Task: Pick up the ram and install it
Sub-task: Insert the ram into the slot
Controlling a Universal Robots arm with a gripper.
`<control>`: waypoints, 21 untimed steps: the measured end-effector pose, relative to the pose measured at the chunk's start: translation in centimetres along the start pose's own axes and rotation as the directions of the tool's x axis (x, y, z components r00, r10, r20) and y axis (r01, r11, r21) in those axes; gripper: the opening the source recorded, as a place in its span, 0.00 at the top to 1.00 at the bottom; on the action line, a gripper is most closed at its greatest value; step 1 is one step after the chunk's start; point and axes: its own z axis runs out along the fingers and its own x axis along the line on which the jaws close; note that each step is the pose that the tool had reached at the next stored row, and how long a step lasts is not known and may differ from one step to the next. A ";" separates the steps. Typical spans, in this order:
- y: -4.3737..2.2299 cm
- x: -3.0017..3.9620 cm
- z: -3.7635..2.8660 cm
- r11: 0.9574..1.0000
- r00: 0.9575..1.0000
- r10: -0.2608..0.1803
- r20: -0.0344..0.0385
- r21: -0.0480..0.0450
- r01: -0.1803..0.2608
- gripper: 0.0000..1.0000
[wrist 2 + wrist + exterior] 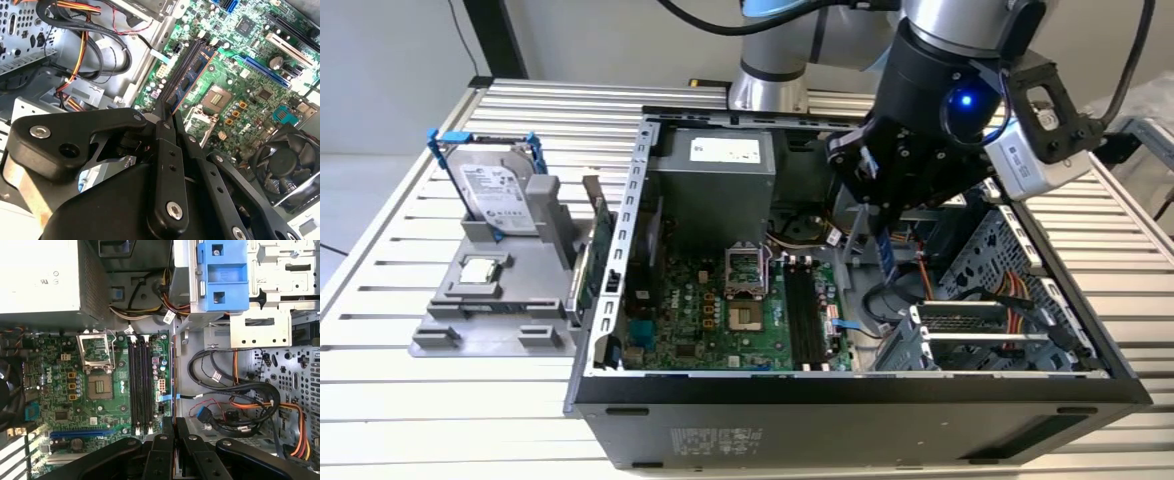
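Observation:
My gripper [887, 215] hangs inside the open computer case [634, 200] and is shut on the ram [192, 75], a thin dark board with chips that sticks out past the fingertips [162, 117]. In the first wrist view the ram [173, 380] shows edge-on as a narrow line running out from the gripper [174, 422]. It hovers above the motherboard's edge, just to the exterior view's right of the black memory slots [140, 385], apart from them. The slots [803, 315] hold no stick. In the exterior view the ram [890, 250] hangs below the gripper.
The CPU socket [97, 357] lies beside the slots, and a black fan [285, 160] stands past it. Orange and black cables [250, 400] and a blue drive bracket [222, 275] crowd the case's other side. The power supply [714, 165] sits at the back. A grey fixture [494, 320] outside holds a hard drive [494, 190] and a small chip [480, 268].

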 end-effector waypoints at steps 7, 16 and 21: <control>0.00 0.58 0.68 1.000 1.000 0.007 0.000 0.000 -0.007 1.00; 0.00 0.60 0.70 1.000 1.000 0.007 0.000 0.000 -0.007 1.00; 0.00 0.60 0.72 1.000 1.000 0.007 0.000 0.000 -0.007 1.00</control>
